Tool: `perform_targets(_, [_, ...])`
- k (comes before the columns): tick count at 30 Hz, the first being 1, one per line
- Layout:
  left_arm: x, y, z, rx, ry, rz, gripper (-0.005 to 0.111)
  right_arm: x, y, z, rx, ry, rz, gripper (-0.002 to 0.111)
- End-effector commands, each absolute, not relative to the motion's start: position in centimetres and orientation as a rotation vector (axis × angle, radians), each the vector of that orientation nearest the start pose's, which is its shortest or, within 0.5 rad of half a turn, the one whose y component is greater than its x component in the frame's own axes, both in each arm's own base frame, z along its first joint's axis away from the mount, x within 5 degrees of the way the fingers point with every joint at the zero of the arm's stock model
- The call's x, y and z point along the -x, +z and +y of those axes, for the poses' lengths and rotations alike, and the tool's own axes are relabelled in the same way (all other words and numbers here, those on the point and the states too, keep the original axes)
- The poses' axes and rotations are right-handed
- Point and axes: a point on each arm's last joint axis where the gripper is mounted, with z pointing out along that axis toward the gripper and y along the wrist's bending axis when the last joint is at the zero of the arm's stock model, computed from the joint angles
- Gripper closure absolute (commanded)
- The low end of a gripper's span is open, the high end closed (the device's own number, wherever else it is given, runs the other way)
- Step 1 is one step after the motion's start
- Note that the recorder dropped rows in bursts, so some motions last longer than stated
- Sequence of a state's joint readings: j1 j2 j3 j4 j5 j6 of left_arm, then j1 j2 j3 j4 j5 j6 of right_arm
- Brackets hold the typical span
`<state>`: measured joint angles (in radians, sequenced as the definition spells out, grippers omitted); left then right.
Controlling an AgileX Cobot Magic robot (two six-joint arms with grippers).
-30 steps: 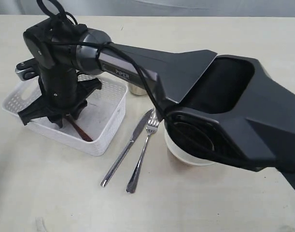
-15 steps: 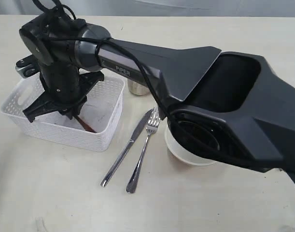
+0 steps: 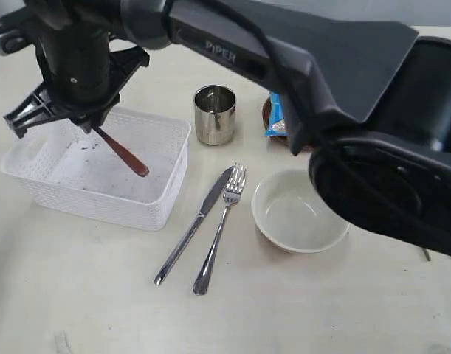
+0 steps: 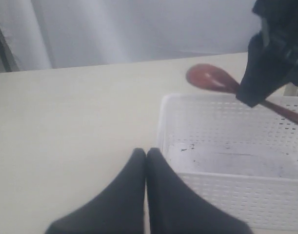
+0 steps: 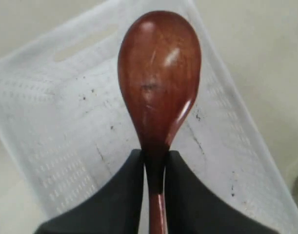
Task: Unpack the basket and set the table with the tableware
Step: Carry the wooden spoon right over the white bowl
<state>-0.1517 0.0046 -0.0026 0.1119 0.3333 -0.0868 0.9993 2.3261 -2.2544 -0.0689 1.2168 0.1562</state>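
Red-brown spoon (image 3: 123,153) hangs over the white basket (image 3: 100,212), its handle pinched in the right gripper (image 3: 96,127), its long axis slanting and its handle end lowest, toward the knife (image 3: 197,220) and fork (image 3: 222,225). Steel cup (image 3: 214,114) and cream bowl (image 3: 299,215) stand on the table (image 3: 77,295); the black arm half hides the chip bag (image 3: 275,118). Left gripper (image 4: 146,152), pressed together, sits near the basket's corner

Spotting a blue chip bag (image 3: 275,118) just right of the steel cup (image 3: 215,114), crumpled, only partly showing. Well beyond that cup, catching a pale grey curtain (image 4: 139,29), softly folded.
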Motion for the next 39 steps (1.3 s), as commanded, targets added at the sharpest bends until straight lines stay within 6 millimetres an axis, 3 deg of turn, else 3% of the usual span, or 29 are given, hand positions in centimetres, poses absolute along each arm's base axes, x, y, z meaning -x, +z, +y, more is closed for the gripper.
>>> perform_targets(1, [-5.4, 18.4, -0.5, -0.125, -0.063, 1.804, 0.107, -27.2, 28.8, 40.9, 1.144, 0.240, 2.451, 0.109])
perform_targets(5, [-5.4, 18.4, -0.5, -0.125, -0.063, 1.804, 0.107, -27.6, 31.2, 38.6, 1.092, 0.247, 2.447, 0.109])
perform_targets(10, [-5.4, 18.4, -0.5, -0.125, -0.063, 1.804, 0.107, -27.8, 31.7, 34.1, 1.039, 0.185, 2.532, 0.109])
perform_targets(18, [-5.4, 18.4, -0.5, -0.125, -0.063, 1.804, 0.107, -24.4, 31.1, 26.5, 1.075, -0.067, 2.595, 0.109])
perform_targets(25, [-5.4, 18.4, -0.5, -0.125, -0.063, 1.804, 0.107, -21.2, 28.3, 22.3, 1.180, -0.207, 2.665, 0.109])
perform_targets(29, [-5.4, 18.4, -0.5, -0.120, -0.071, 1.805, 0.107, -20.3, 23.4, 19.6, 1.268, -0.496, 2.728, 0.109])
perform_targets(31, [-5.4, 18.4, -0.5, -0.120, -0.071, 1.805, 0.107, -19.7, 22.0, 18.8, 1.308, -0.562, 2.753, 0.109])
perform_targets(34, [-5.4, 18.4, -0.5, -0.120, -0.071, 1.805, 0.107, -19.1, 21.0, 18.1, 1.333, -0.594, 2.783, 0.109])
perform_targets(39, [-5.4, 18.4, -0.5, -0.120, -0.071, 1.805, 0.107, -19.4, 19.7, 18.9, 1.318, -0.423, 2.691, 0.109])
